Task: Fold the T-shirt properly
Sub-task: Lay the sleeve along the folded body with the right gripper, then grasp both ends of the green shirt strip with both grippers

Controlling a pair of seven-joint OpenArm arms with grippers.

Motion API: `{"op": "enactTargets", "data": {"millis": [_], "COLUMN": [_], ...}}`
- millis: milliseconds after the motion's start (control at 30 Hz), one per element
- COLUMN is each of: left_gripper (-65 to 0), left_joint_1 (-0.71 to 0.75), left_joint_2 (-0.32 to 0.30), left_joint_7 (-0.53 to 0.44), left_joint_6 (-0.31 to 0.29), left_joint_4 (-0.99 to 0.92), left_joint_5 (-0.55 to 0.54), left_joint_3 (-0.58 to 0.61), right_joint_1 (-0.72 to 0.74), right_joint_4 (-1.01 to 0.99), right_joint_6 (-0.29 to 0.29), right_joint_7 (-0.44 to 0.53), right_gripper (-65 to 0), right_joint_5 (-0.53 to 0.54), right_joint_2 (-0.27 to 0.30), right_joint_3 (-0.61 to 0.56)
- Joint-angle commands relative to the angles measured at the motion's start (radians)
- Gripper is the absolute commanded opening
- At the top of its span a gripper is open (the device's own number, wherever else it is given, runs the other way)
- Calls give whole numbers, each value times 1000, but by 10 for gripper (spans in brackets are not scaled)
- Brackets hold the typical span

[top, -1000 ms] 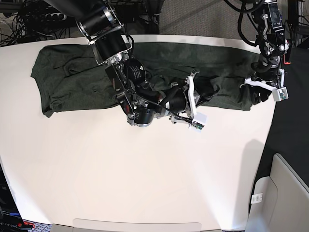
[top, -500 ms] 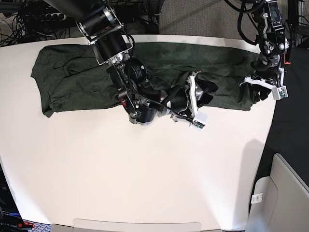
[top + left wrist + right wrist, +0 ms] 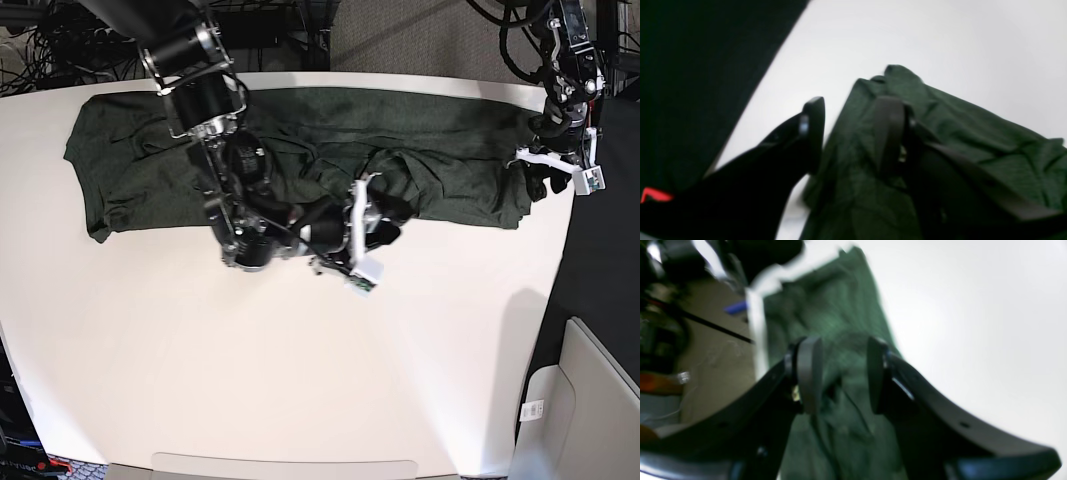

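The dark green T-shirt lies stretched along the far side of the white table, rumpled in the middle and at its right end. My right gripper hovers at the shirt's front edge near the middle. In the right wrist view it is open, with only cloth showing behind the gap. My left gripper is at the shirt's right end by the table's edge. In the left wrist view it is open and straddles the edge of the cloth: one finger is over the fabric, the other over the table.
The table's right edge runs just beside my left gripper, with dark floor beyond it. A grey bin stands at the lower right. Cables and equipment crowd the space behind the table's far left corner.
My right gripper has opened, let go of the cloth and drawn back to the left. My left gripper has opened wider and shifted slightly toward the far right corner.
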Motion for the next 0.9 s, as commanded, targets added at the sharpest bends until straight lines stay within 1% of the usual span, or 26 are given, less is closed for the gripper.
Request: {"op": "enactTargets", "data": {"millis": [0,100,267,333,367,400,467,500,567,667,733,800,867], "left_gripper": [-381,-381,-379,-370,-354,-337,-303,-294,-288,-287,-279,-260,-248], "left_joint_1": [7,13,13,13,13,12,5,1,-33,-65,-71,-73,-90], "left_joint_2": [-13,-13,-13,-14,-16,-19,-22,-29,-33,-34,-39,-62,-71], "left_joint_7": [-24,-24,-24,-21,-1,39,140,185,239,274,286,291,291], "left_joint_6": [-3,-3,-3,-3,-3,-3,-2,-2,-2,-2,-2,-2,-3], "left_joint_4": [20,31,26,25,18,14,-3,-8,-11,-18,-21,-23,-23], "left_joint_5": [-3,-3,-3,-3,-3,-3,-2,-2,-2,-2,-2,-5,-5], "left_joint_3": [-7,-9,-7,-7,-7,-10,-18,-36,-55,-67,-70,-70,-66], "right_joint_1": [19,5,-7,-10,-13,-21,-25,-28,-30,-39,-50,-65,-79], "right_joint_4": [30,40,55,82,90,90,99,112,124,138,155,161,164], "right_joint_6": [6,6,6,6,6,6,6,6,6,6,6,6,6], "right_joint_7": [16,-15,-18,-19,-19,-19,-19,-19,-19,-19,-19,-19,-19], "right_gripper": [-423,-423,-423,-423,-423,-423,-423,-423,-423,-423,-423,-423,-423], "right_joint_5": [20,12,-26,-26,-26,-26,-26,-26,-26,-26,-26,-23,-21], "right_joint_2": [-1,4,7,35,50,61,90,104,127,165,179,186,199], "right_joint_3": [0,-26,-68,-68,-68,-63,-59,-59,-59,-59,-43,-19,10]}}
